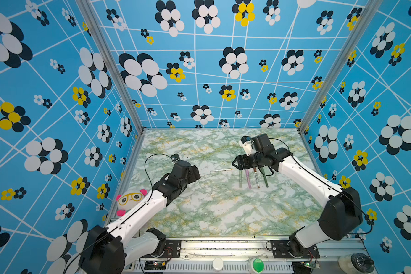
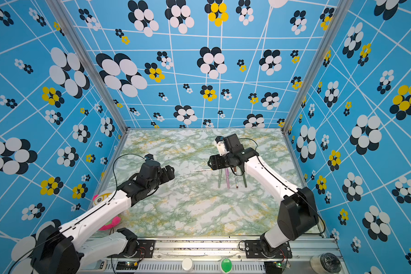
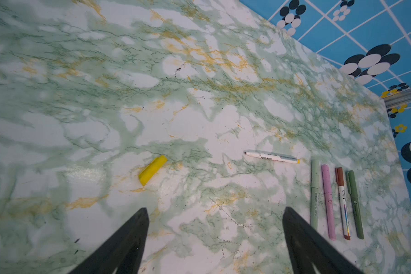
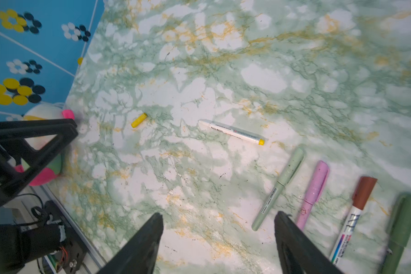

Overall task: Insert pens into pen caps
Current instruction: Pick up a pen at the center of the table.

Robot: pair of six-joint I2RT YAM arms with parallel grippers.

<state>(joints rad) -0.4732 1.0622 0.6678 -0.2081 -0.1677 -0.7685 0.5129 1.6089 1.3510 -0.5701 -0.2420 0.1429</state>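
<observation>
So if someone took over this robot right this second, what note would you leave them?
Left gripper: open, empty, over the table.
Right gripper: open, empty.
Done: four pens lie capped side by side: pale green pen, pink pen, brown-capped pen, dark green pen.
Left: the white pen with the yellow end lies uncapped; the yellow cap lies apart from it, beyond its tip.
Likely next: pick both up and push the pen into the cap.

right claw [image 4: 218,214] spread, empty | yellow cap [image 4: 139,120] apart from white pen [image 4: 233,131] | 4 capped pens [image 4: 313,194] side by side
</observation>
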